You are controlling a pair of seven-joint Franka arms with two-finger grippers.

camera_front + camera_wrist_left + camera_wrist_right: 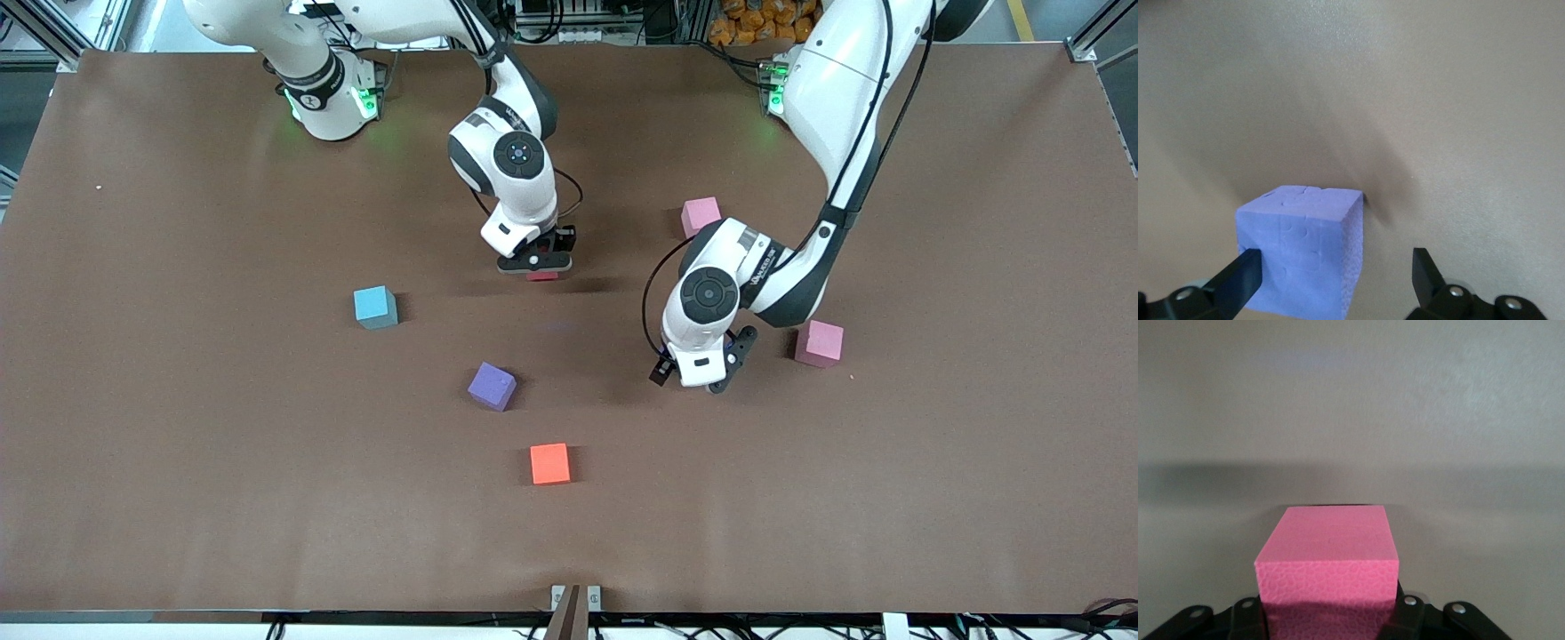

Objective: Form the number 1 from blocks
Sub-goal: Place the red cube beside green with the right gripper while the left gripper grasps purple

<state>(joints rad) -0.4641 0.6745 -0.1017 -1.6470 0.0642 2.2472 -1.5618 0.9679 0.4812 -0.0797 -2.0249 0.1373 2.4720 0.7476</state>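
Observation:
My right gripper [536, 264] is shut on a red block [542, 276], low over the middle of the table. The right wrist view shows this block [1327, 563] filling the space between the right gripper's [1328, 617] fingers. My left gripper [701, 364] stands open just above the table, beside a pink block [819, 343]. In the left wrist view a purple block [1301, 253] sits on the table partly between the left gripper's [1335, 277] fingers, close to one finger [1243, 275] and apart from the other. The left hand hides this block in the front view.
Loose on the brown table [178, 444] lie a light blue block [374, 307], another purple block [492, 386], an orange block [550, 463] nearest the front camera, and a second pink block [701, 216] close to the left arm's forearm.

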